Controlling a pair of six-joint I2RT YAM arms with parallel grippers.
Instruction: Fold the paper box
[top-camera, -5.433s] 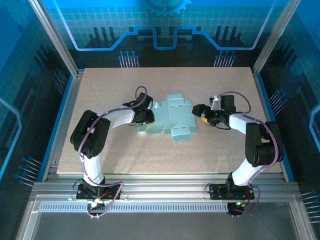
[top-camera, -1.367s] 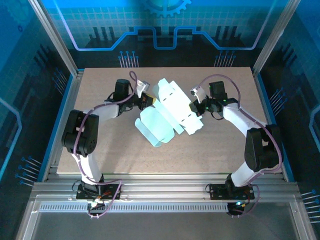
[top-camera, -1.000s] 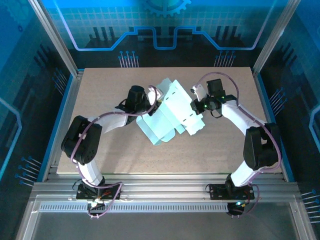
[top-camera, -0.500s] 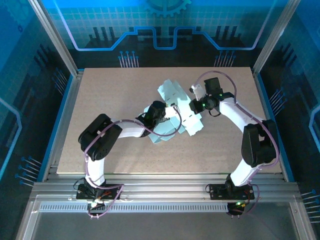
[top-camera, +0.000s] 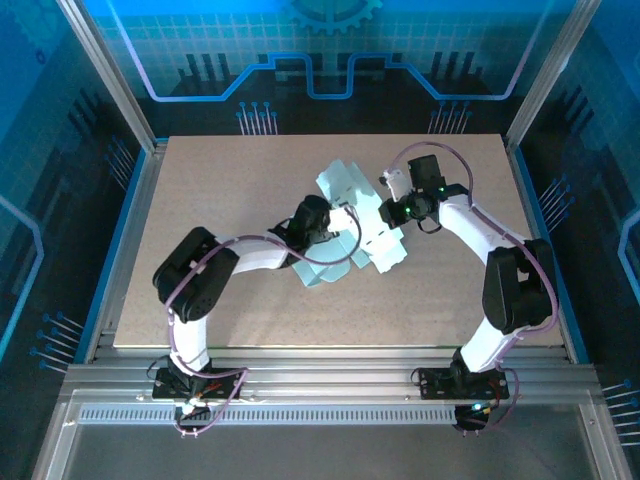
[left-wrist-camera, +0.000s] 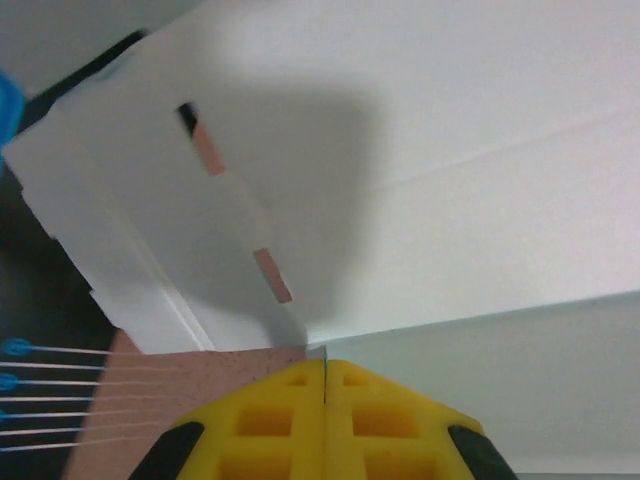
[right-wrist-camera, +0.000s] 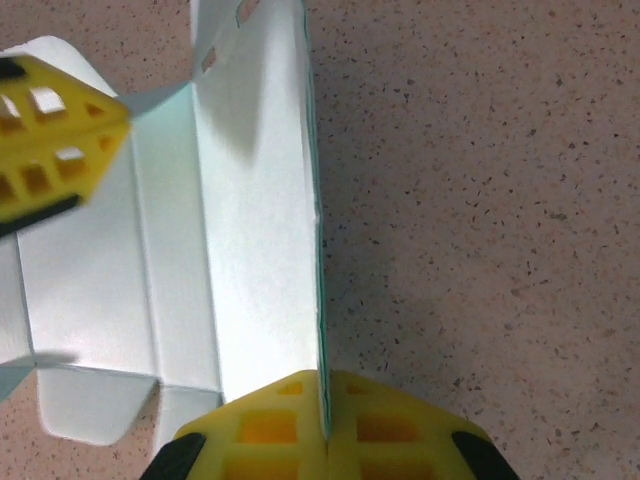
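The paper box (top-camera: 372, 235) is a pale mint die-cut sheet, partly folded and raised at mid-table. A panel with narrow slots stands up from it in the left wrist view, where the paper box (left-wrist-camera: 450, 150) is against the tips of my shut, empty left gripper (left-wrist-camera: 325, 375). From above, the left gripper (top-camera: 330, 218) is at the sheet's left-middle. My right gripper (top-camera: 385, 212) is at its right side. The right wrist view has the right gripper (right-wrist-camera: 325, 400) shut on the upright edge of the paper box (right-wrist-camera: 255, 220), with the left gripper's yellow fingers (right-wrist-camera: 55, 130) across the sheet.
The speckled tan table (top-camera: 200, 180) lies bare to the left, front and far right of the sheet. Aluminium frame rails (top-camera: 330, 355) run along the near edge, and blue panels wall in the other sides.
The sheet has been lifted off the table and partly folded. My left arm swung from the sheet's left side in to its left-middle. The right gripper rose a little and closed.
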